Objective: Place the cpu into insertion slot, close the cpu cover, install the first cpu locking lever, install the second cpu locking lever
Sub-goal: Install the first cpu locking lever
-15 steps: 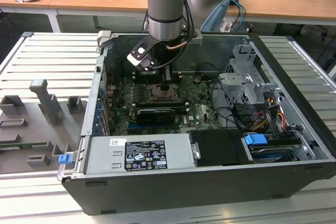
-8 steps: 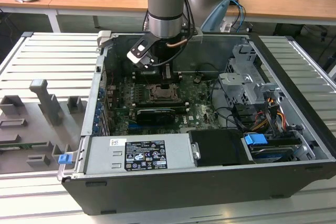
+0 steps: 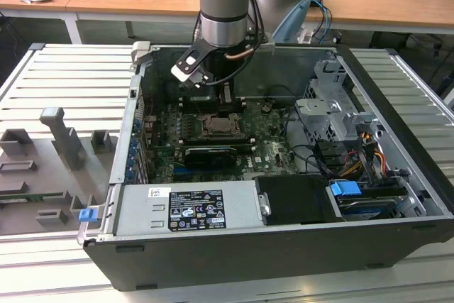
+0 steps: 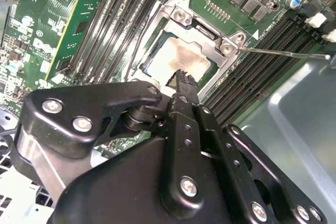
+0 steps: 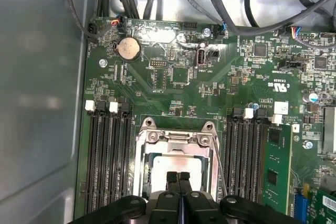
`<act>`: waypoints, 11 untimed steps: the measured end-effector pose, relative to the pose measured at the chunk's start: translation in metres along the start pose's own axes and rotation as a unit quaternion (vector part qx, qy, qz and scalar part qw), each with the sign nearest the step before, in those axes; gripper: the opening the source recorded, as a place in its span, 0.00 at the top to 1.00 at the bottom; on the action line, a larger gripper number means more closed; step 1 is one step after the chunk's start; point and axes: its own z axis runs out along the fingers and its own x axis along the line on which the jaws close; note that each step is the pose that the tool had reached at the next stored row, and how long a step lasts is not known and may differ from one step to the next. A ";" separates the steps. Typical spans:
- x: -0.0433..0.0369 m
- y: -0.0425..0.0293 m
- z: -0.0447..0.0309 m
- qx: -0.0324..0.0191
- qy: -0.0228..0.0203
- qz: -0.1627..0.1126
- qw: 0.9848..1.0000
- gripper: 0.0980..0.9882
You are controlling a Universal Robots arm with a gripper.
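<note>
Inside the open computer case, the insertion slot (image 3: 218, 127) sits in the middle of the green board. The cpu (image 5: 160, 169) lies in the insertion slot (image 5: 140, 156), its dull silver face (image 4: 176, 59) showing. The cpu cover (image 5: 178, 149) lies flat over it, framing the chip (image 4: 207, 38). My gripper (image 5: 178, 176) is shut, its two black fingertips pressed together with nothing between them, right over the chip's edge (image 4: 182, 77). In the exterior view the gripper (image 3: 221, 104) hangs just behind the socket. A thin wire locking lever (image 4: 283, 53) sticks out from the socket corner, unlatched.
Long black memory slots (image 5: 107, 156) flank the socket on both sides (image 5: 247, 156). A green expansion card (image 5: 275, 166) stands nearby. Cables (image 5: 220, 3) run along the case wall. In the exterior view, a drive cage (image 3: 330, 115) and power supply (image 3: 191, 207) crowd the case.
</note>
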 end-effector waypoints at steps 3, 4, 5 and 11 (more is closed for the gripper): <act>0.0000 0.0005 -0.0083 0.000 0.000 0.000 1.000 0.99; 0.0000 0.0007 -0.0128 0.000 0.000 0.000 1.000 0.99; 0.0000 0.0009 -0.0175 0.000 0.000 0.000 1.000 0.99; -0.0001 0.0019 -0.0349 0.000 0.000 0.000 1.000 0.99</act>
